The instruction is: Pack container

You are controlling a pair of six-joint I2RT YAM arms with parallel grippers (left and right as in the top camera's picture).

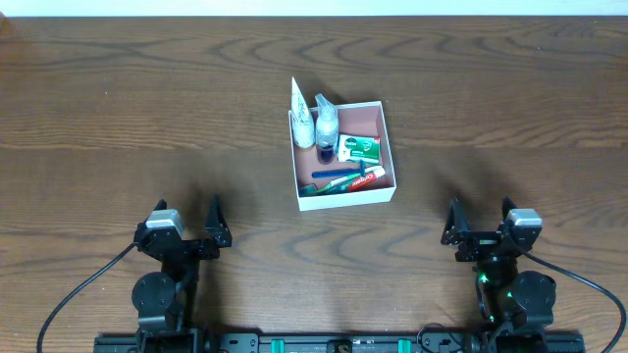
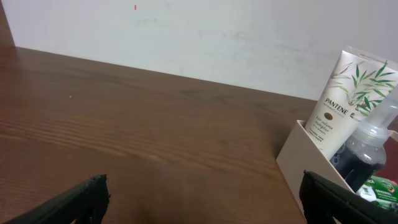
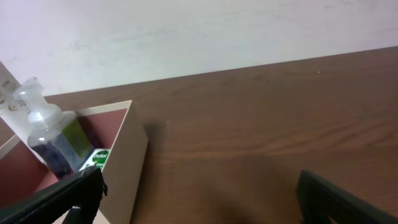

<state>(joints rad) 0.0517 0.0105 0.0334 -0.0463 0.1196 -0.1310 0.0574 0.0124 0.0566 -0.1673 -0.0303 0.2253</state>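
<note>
I'm seeing the container [image 1: 345, 199] sitting mid-table, holding a white tube [image 1: 301, 123] and pump bottle [image 1: 326, 127] at eleven o'clock, a green carton [image 1: 359, 148] at two, and toothpaste [image 1: 368, 178] along six. The left gripper [image 1: 186, 216] is crouching at its seven and the right gripper [image 1: 479, 221] at five, both jaws gaping and empty.

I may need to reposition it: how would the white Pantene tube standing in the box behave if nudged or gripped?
Likely tippy: the Pantene tube rises well above the container wall and stands tilted in its corner beside the clear bottle. Its plastic body probably gives under a squeeze, and the glossy surface may slip between the fingers.
</note>
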